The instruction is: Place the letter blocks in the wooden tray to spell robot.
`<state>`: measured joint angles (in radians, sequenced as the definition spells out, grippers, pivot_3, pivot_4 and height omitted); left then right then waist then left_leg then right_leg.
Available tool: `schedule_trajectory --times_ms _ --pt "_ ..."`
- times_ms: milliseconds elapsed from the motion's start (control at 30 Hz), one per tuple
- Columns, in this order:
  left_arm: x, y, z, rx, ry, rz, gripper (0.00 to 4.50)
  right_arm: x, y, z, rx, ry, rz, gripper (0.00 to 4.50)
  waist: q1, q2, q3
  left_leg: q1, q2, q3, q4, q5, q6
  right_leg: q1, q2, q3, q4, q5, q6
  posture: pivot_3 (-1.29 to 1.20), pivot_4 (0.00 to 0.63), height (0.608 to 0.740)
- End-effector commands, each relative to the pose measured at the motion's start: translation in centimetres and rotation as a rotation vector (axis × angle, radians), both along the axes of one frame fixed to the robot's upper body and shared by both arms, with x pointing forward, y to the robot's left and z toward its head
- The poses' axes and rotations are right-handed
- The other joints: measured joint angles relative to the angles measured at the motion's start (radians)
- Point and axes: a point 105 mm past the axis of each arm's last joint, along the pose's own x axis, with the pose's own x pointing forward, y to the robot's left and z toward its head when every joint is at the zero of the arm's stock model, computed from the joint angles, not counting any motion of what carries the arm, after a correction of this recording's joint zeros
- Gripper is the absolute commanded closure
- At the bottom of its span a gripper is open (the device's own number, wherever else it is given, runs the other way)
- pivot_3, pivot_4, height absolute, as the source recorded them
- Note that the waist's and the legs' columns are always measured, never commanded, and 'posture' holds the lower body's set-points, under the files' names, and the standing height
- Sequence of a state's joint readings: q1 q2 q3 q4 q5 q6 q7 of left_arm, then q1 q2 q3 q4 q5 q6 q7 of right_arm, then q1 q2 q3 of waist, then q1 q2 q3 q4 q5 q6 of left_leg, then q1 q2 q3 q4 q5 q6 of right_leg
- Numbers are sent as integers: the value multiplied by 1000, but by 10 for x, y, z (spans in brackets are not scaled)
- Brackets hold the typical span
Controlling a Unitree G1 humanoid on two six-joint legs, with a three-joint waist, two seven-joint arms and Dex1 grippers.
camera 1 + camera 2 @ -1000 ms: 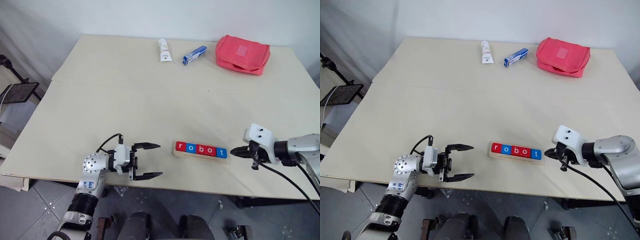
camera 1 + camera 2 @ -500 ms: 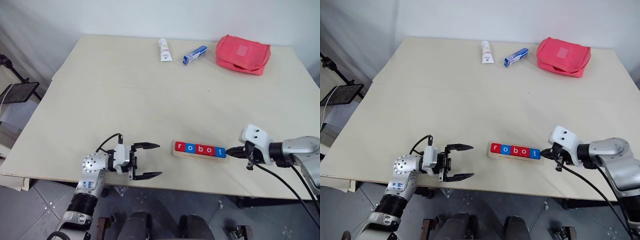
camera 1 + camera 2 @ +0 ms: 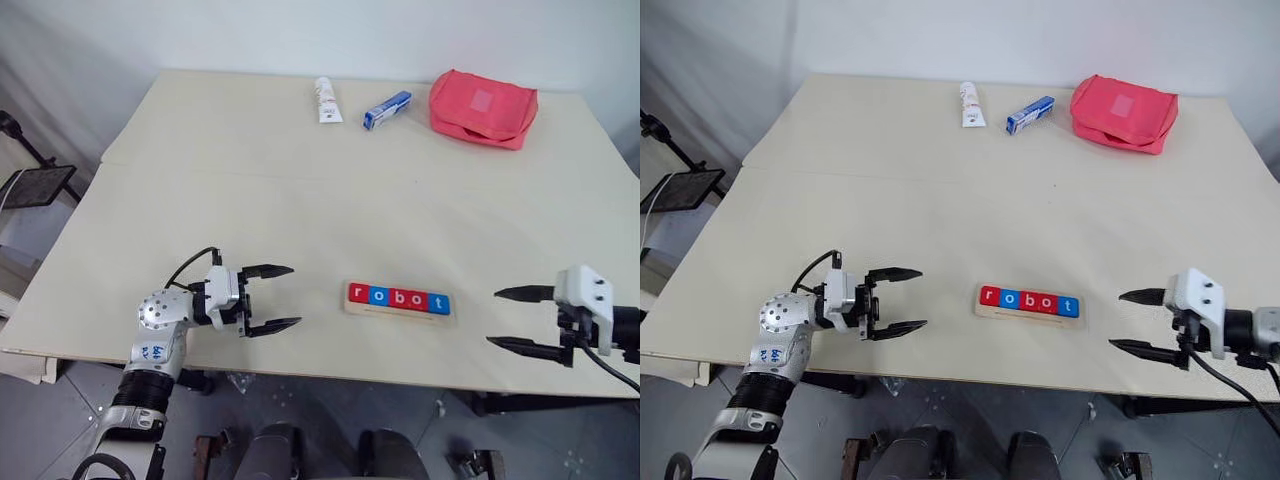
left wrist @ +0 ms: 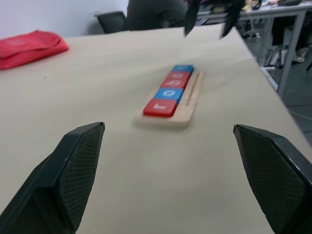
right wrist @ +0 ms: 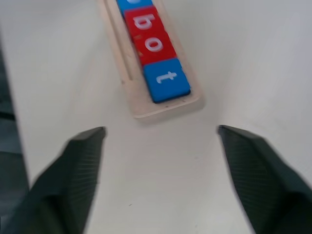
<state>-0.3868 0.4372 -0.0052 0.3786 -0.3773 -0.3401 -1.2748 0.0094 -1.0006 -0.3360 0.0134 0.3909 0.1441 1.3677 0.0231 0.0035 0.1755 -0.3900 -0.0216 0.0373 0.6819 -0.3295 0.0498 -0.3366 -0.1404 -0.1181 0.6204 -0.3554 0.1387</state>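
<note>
Five letter blocks (image 3: 400, 298), red and blue, lie side by side in the wooden tray (image 3: 400, 310) near the table's front edge and read "robot". The right wrist view looks onto the blue t block (image 5: 166, 83) at the tray's end (image 5: 124, 73). My right gripper (image 3: 494, 317) is open and empty, a short way to the right of the tray and apart from it. My left gripper (image 3: 295, 295) is also open and empty, left of the tray and pointing at it. The left wrist view shows the row of blocks (image 4: 170, 90) ahead between its fingers (image 4: 73, 170).
At the table's far side lie a white tube (image 3: 327, 99), a blue-and-white box (image 3: 388, 109) and a red zip pouch (image 3: 483, 108). The table's front edge (image 3: 400, 375) runs just below both grippers and the tray.
The right gripper, shut at the tray's right end before, has opened and pulled back to the right. The left gripper has drawn away to the left. The blocks stay in place.
</note>
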Motion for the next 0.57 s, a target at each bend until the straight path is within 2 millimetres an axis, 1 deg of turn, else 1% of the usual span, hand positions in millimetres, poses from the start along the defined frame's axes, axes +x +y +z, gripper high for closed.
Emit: schedule_trajectory --times_ms 33,67,133,300,367,467,567 --pt "3 17 7 -7 -20 21 0 -8 -18 7 72 -51 15 31 0 0 0 0 0 0 0 0 0 0 0 0 0 0 0 0 150 740" --pt "5 21 8 -15 -16 28 0 -10 -24 4 81 -48 6 31 0 0 0 0 0 0 0 0 0 0 0 0 0 0 0 0 150 740" --pt "4 26 9 -30 -13 16 0 -12 -28 7 151 -58 15 31 0 0 0 0 0 0 0 0 0 0 0 -1 0 0 0 0 150 740" --pt "-2 35 12 -52 11 -10 0 -10 -36 6 186 -60 -23 31 0 0 0 0 0 0 0 0 0 0 -1 -1 0 0 0 0 150 740" --pt "-6 38 11 -43 14 -24 0 -15 -35 5 199 -41 7 31 0 0 0 0 0 0 0 0 0 0 -1 -2 0 0 0 0 150 740" --pt "-9 39 14 -47 18 -32 0 -12 -32 14 257 -74 17 31 0 0 0 0 0 0 0 0 0 0 -1 -1 0 0 0 0 150 740" --pt "-8 39 17 -53 16 -42 0 -10 -33 12 234 -64 17 31 0 0 0 0 0 0 0 0 0 0 -1 -1 0 0 0 0 150 740"
